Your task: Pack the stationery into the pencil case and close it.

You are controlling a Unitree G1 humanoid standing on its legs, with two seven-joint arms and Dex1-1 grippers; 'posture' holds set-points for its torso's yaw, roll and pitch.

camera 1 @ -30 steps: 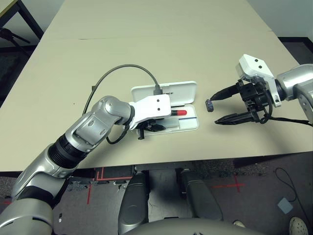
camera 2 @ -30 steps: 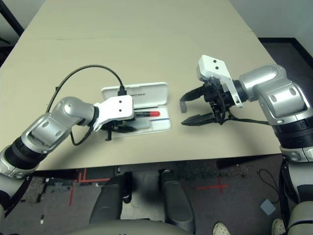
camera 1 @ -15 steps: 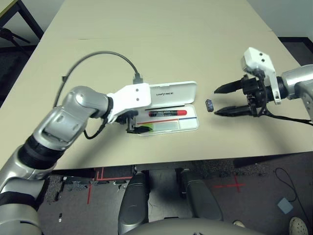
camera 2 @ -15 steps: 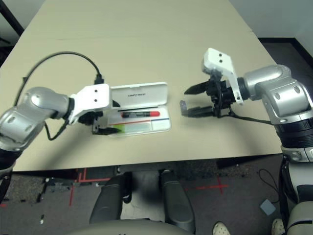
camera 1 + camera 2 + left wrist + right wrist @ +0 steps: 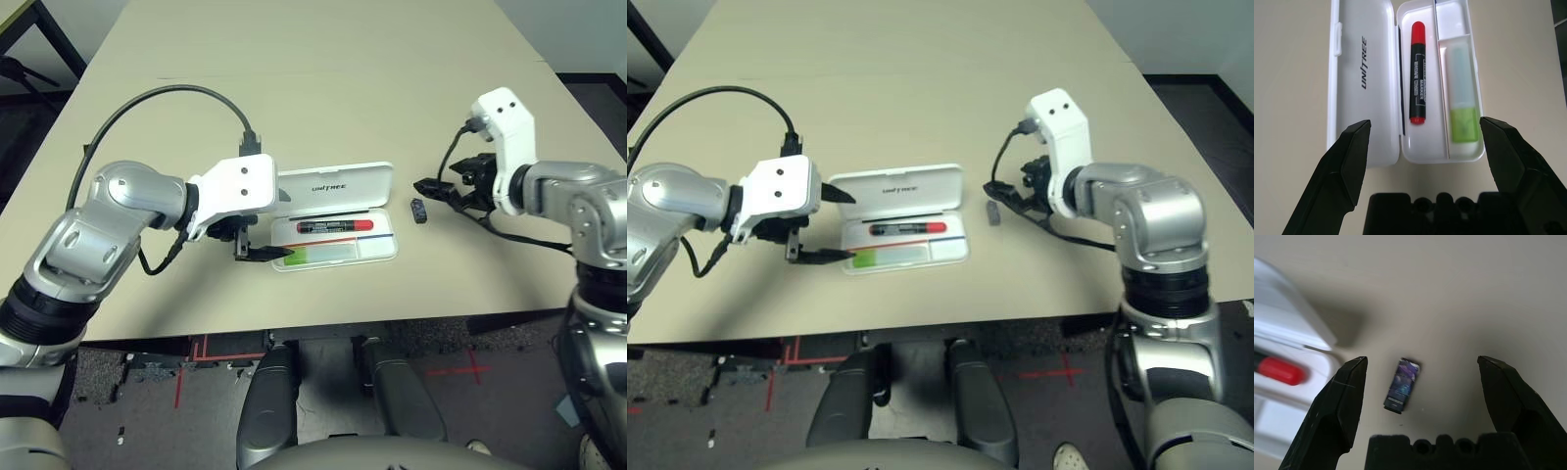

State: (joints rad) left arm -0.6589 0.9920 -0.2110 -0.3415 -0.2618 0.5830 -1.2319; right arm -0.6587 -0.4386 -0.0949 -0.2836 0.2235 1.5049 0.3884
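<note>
Item 1, flat white rounded-corner plastic pencil case (image 5: 335, 215): lying open on the beige tabletop (image 5: 294, 88), hinged lid folded back flat behind the tray, red-and-blue stripe visible across the tray. Not yet closed.

Item 2, black marker with red cap (image 5: 1417, 73): packed, lying lengthwise in the tray compartment next to the hinge.

Item 3, flat green-and-translucent-white bar (image 5: 1461, 93): packed, lying in the neighbouring compartment on the side away from the hinge, green end toward the left arm.

Item 4, tiny dark purplish block (image 5: 1402, 384): unpacked, resting on the tabletop just beside the case's right end, apart from it.

Item 5, left gripper (image 5: 257, 240): jaws wide open and empty, hanging at the case's left end.

Item 6, right gripper (image 5: 1420, 382): jaws wide open, empty, bracketing the block without touching it.

Progress, judged: two of three items stowed; block pickup, placement and lid closure outstanding.

Changes against one second earlier: left gripper withdrawn from over the tray, then hiding most of its contents, to a position clear of the case's left edge; right gripper rolled from a side-on pose and brought nearer the block. Case, marker, bar and block unmoved.
</note>
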